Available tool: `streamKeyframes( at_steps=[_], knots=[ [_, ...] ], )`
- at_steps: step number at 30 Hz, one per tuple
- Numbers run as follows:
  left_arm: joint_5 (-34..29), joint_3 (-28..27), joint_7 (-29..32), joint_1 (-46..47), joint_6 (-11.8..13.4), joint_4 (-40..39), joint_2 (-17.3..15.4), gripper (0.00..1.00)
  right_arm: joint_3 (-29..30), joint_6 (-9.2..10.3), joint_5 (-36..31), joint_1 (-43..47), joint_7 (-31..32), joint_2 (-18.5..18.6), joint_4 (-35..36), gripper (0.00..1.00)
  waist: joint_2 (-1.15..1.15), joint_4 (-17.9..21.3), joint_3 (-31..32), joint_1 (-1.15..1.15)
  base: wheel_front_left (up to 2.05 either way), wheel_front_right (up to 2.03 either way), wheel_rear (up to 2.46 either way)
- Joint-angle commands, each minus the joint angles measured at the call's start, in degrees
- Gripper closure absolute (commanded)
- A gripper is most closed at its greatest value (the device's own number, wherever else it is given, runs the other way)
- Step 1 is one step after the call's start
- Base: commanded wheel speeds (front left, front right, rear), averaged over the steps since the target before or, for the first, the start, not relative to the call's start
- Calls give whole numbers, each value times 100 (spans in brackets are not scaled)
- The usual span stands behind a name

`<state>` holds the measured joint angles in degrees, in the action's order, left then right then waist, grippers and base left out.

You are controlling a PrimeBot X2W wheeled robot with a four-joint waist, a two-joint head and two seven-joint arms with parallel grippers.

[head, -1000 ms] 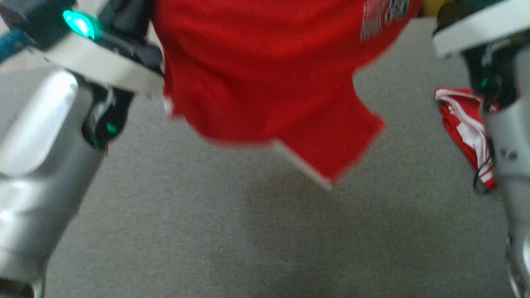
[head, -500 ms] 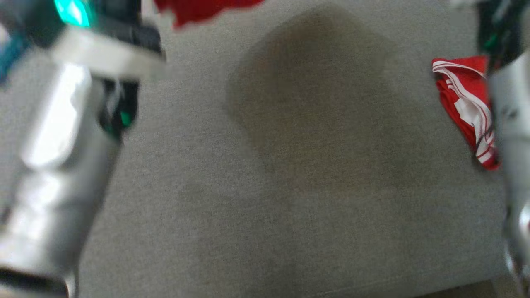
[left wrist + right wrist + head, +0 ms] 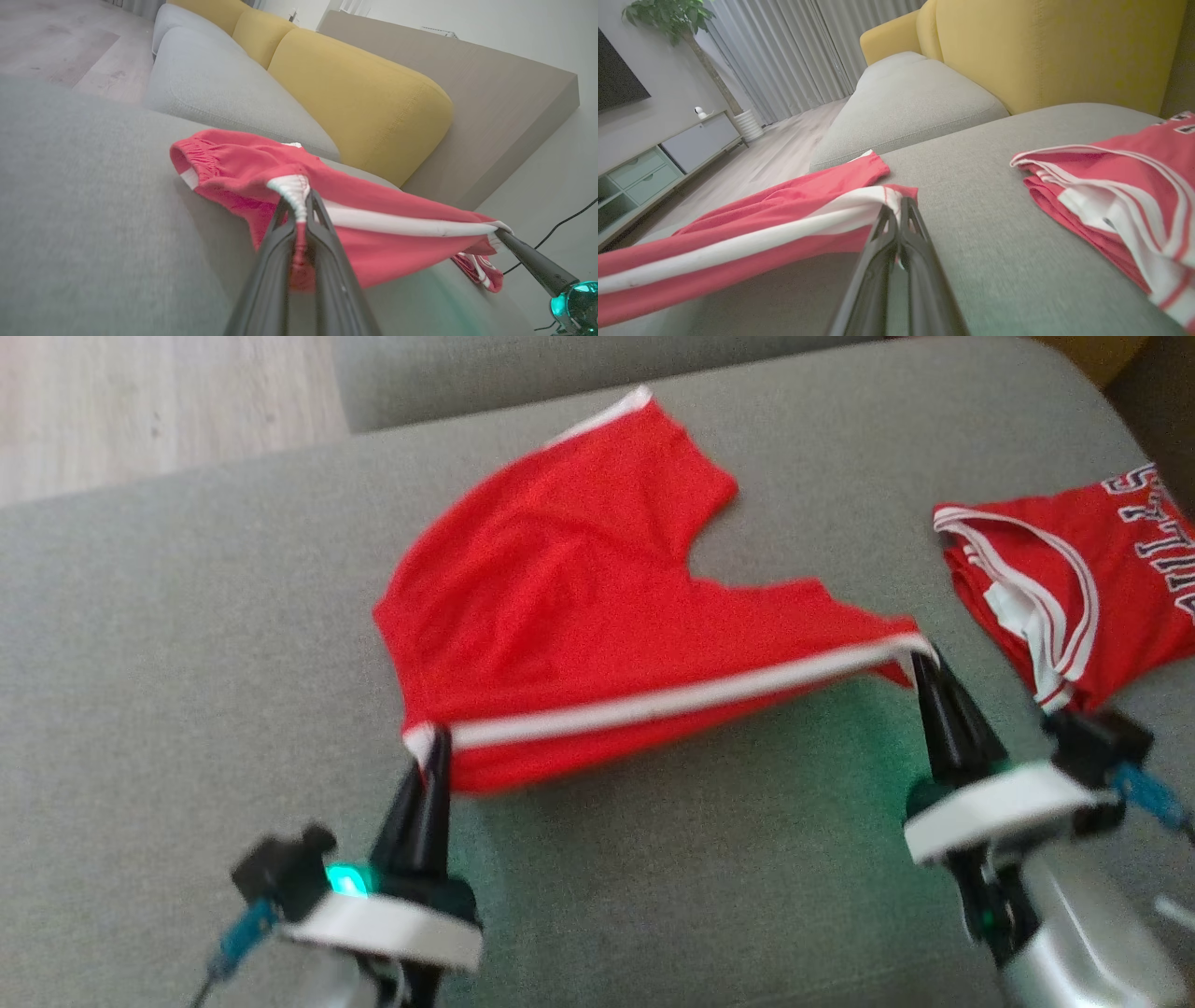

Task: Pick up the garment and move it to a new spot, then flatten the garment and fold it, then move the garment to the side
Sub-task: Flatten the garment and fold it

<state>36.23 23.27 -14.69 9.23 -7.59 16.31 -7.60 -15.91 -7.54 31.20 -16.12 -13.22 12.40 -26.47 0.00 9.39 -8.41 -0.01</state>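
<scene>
A red garment (image 3: 579,607) with a white stripe along one edge, shaped like a pair of sports shorts, is spread over the middle of a grey sofa cushion (image 3: 187,644). Its far part lies on the fabric, while the near, striped edge is lifted and pulled into a taut line between two grippers. The left gripper (image 3: 431,747) pinches the left end of that stripe, its two dark fingers closed tight on a small bunch of white cloth. The right gripper (image 3: 924,658) pinches the right end the same way, fingers pressed together on the corner of the cloth. A gathered elastic band shows at the garment's left side in the left wrist view. Well apart on the right of the cushion lies a second red jersey (image 3: 1102,569), folded, with white trim and part of some lettering. Behind the grey seat are yellow back cushions (image 3: 355,84). A pale wooden floor (image 3: 140,401) shows past the far left edge, and grey curtains (image 3: 784,51) hang in the distance
</scene>
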Motion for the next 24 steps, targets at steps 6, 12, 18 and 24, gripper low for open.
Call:
streamKeyframes(
  at_steps=[6, 12, 18, 24],
  knots=[
    [38, -253, -30, -937, 11, -529, 153, 100, 297, 5, 98, 1080, 76, 70, 901, 100, 0, -89, 640, 1, 0, 0, 0],
    [90, -3, -30, -1303, 10, -742, 121, 100, 676, 5, 40, 1635, 386, 39, 1852, 100, 0, -146, 785, 1, 0, 0, 0],
    [194, 120, -30, -836, 10, -870, 135, 100, 918, 5, -258, 1294, 915, -87, 2283, 100, 0, -407, 543, 1, 0, 0, 0],
    [280, 405, -30, -109, 10, -718, 117, 100, 901, 5, -610, 421, 1286, -50, 1965, 100, 0, -699, 108, 1, 0, 0, 0]
  ],
)
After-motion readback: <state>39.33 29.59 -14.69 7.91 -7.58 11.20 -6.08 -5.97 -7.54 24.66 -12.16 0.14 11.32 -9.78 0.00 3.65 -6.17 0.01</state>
